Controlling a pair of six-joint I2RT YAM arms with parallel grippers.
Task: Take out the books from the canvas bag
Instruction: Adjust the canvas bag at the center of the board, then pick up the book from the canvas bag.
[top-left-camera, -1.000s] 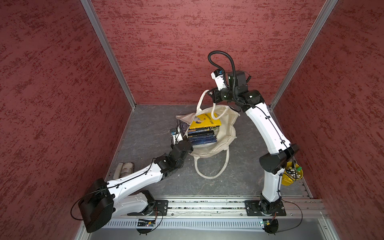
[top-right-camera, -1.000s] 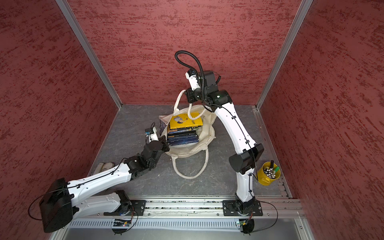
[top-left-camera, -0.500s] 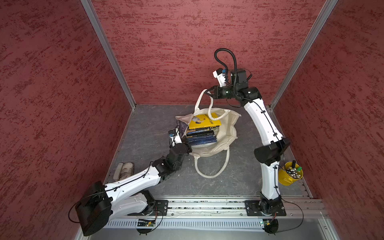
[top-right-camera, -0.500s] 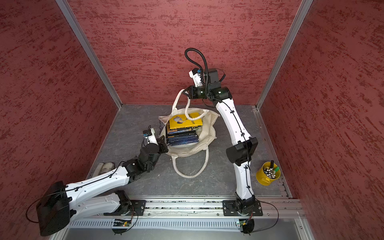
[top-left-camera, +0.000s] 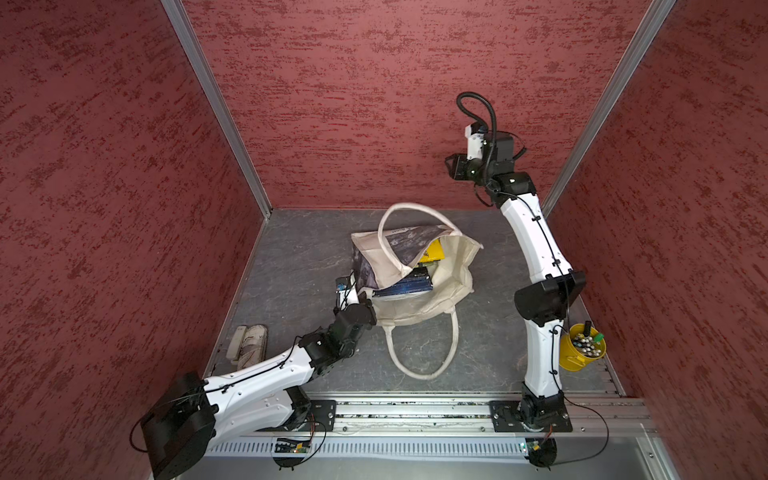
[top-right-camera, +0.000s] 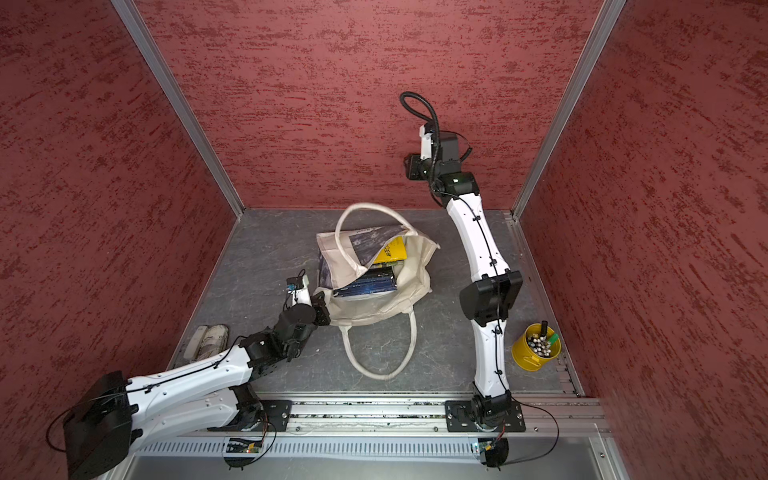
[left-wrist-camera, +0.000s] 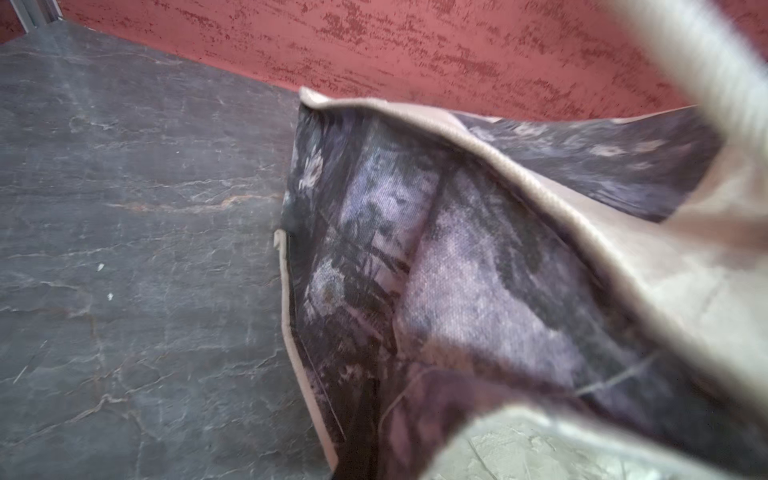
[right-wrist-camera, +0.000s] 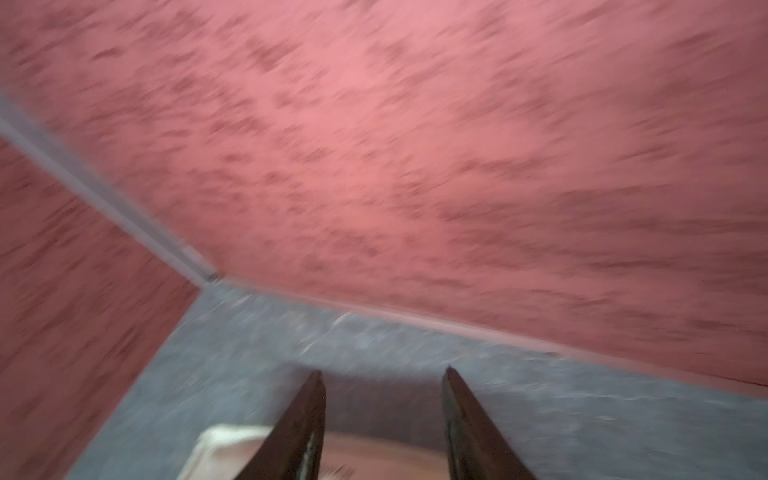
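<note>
Closest to me, a loop handle (top-left-camera: 419, 361) of the canvas bag (top-left-camera: 451, 286) lies flat on the grey desk (top-left-camera: 299, 257). A small yellow bucket (top-left-camera: 579, 353) stands off by the right arm, well apart from the bag.

Just past that handle, the left hand (top-left-camera: 366, 301) is at the bag's near-left rim corner. It is pressed together on the cloth, its tips buried in the fold. The left wrist view shows the dark printed side (left-wrist-camera: 457, 270), close up.

The bag sits mid-desk with its mouth gaping upward and the printed side leaning over the opening. Inside it the books (top-left-camera: 405, 284) lie stacked. The dark navy ones are below and a yellow book (top-left-camera: 433, 251) is on top, half under the cloth. The other handle (top-left-camera: 397, 212) arches up over the far side.

Farthest off, the right hand (top-left-camera: 455, 166) hangs high by the back wall (top-left-camera: 374, 104), touching nothing. In the right wrist view its fingers (right-wrist-camera: 299, 424) stand spread, with nothing between them.
</note>
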